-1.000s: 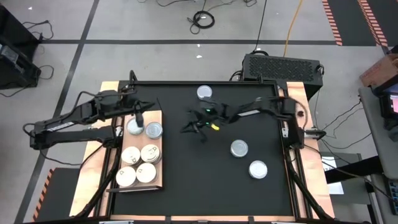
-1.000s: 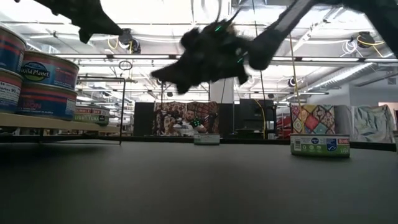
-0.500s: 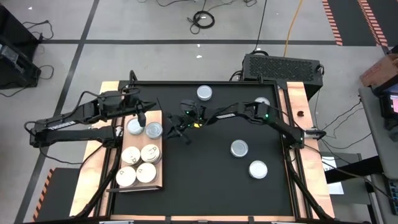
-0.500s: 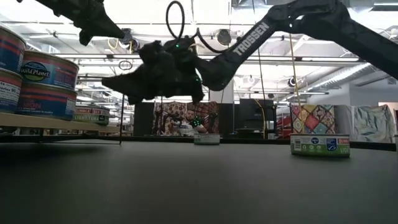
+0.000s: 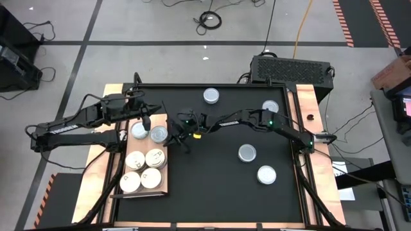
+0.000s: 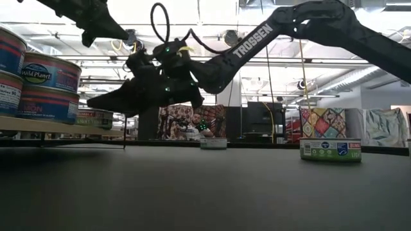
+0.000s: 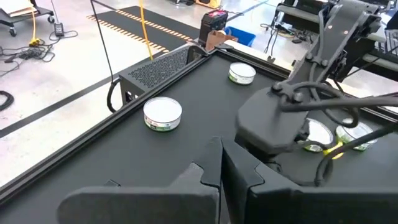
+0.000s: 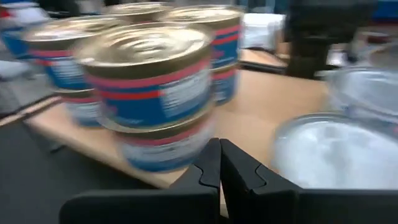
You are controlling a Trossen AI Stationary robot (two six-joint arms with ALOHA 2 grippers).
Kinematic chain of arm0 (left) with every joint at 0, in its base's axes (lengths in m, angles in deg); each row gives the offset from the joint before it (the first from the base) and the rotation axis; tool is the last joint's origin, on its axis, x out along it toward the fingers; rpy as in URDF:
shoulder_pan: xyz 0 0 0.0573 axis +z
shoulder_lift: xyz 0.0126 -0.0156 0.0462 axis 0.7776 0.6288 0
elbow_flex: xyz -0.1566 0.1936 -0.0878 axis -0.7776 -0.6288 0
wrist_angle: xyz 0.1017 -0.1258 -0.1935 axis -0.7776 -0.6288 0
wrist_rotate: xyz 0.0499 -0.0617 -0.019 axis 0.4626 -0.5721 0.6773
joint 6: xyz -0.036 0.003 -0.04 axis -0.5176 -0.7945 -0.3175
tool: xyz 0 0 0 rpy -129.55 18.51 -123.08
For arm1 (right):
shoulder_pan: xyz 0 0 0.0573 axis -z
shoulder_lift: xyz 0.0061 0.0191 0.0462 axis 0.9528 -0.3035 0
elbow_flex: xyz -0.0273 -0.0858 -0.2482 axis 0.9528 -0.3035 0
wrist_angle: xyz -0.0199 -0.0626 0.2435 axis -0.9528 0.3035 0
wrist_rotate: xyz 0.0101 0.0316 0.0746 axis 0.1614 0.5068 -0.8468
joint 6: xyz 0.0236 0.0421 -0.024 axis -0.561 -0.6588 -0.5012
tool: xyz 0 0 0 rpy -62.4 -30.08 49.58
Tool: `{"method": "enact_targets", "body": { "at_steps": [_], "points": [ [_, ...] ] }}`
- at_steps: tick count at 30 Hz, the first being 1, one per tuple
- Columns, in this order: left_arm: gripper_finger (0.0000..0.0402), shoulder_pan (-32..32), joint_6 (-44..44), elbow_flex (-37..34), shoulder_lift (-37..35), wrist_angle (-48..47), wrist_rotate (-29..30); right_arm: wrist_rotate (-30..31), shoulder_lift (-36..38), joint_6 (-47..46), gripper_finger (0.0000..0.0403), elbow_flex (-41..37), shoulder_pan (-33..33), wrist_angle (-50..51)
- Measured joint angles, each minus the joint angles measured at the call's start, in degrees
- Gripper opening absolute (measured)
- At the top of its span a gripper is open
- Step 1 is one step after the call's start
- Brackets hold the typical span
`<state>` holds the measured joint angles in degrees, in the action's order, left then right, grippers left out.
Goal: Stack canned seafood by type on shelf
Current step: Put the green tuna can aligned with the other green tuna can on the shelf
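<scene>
The shelf (image 5: 160, 186), a light-brown board, lies at the mat's left. On it stand cream-topped cans (image 5: 155, 157), some stacked, and at its far end two silver-topped cans (image 5: 158, 134). Loose cans rest on the mat: one at the far edge (image 5: 211, 95) and others at the right (image 5: 247, 153). My right gripper (image 5: 172, 139) is shut and reaches level from the right. Its tip stands just off the shelf's right edge, facing a can stack (image 8: 149, 87) and the silver-topped cans (image 8: 323, 155). My left gripper (image 5: 146, 122) hangs shut above the shelf's far end.
A black mat (image 5: 218, 192) covers the table inside a raised frame. Three loose cans lie at the right, one at the far right (image 5: 270, 106) and two nearer (image 5: 266, 174). The right arm (image 5: 257, 119) stretches across the mat's far half. The mat's near middle is bare.
My right gripper has travelled toward the table's left edge and sunk a little, from the mat's middle to the shelf's right edge, staying shut. The cans have not moved.
</scene>
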<state>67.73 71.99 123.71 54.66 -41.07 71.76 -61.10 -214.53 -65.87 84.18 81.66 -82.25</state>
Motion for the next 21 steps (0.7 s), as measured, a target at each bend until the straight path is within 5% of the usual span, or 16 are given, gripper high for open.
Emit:
{"method": "enact_targets", "body": {
  "at_steps": [11,21],
  "points": [
    [0.0004,0.0,0.02,0.0,0.0,-0.27,-0.87,15.86,0.15,0.05,0.0,0.02,-0.48,0.98],
    [0.0004,-0.04,0.06,0.0,0.0,-0.38,-2.35,9.58,1.32,0.52,0.0,0.0,-0.24,5.1]
  ]
}}
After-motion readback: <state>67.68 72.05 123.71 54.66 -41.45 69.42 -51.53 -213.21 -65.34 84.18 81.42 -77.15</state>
